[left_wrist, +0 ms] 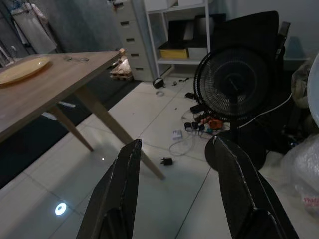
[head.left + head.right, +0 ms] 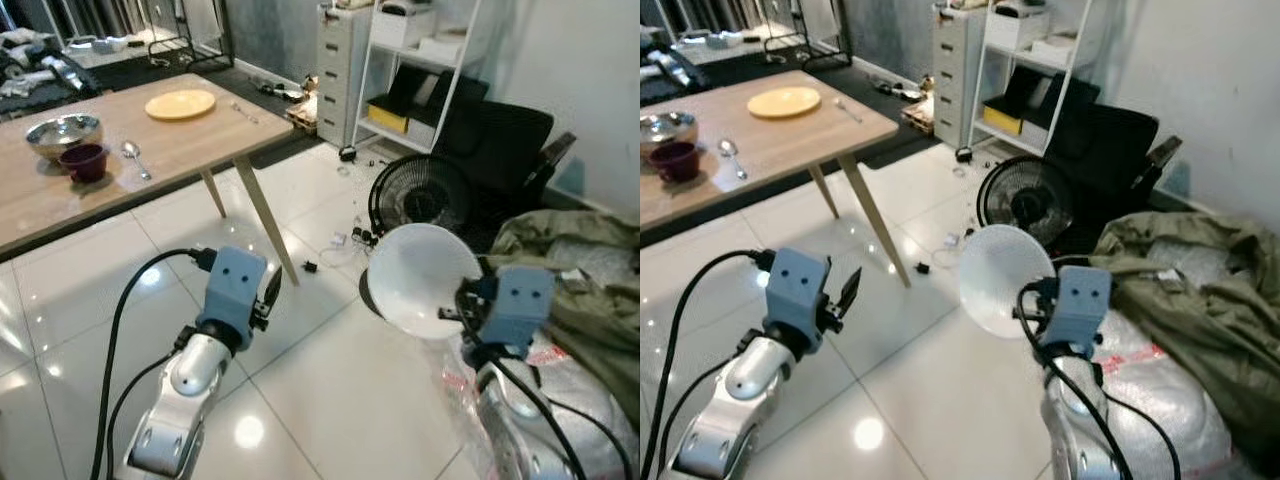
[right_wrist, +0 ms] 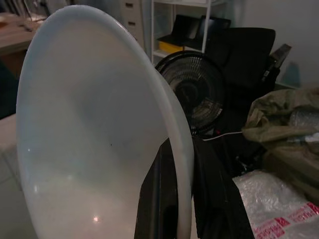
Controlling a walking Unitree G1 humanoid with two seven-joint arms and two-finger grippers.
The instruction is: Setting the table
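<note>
I am looking left at the wooden table (image 2: 150,150), where a yellow plate (image 2: 180,104), a steel bowl (image 2: 63,134), a dark cup (image 2: 84,161) and a spoon (image 2: 134,158) are lying, well apart from me. My left gripper (image 2: 268,290) is hanging open and empty, the nearer one to it. My right gripper (image 3: 185,199) is pinching the white bowl (image 2: 422,279) by its rim, tilted on edge; the table is lying across to its left.

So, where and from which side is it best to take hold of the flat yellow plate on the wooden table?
Grip the flat yellow plate by its thin rim, coming in low from the side of the wooden table edge nearest it. It lies flat and shallow, so only the rim offers something to pinch. The open left end effector is free.
</note>
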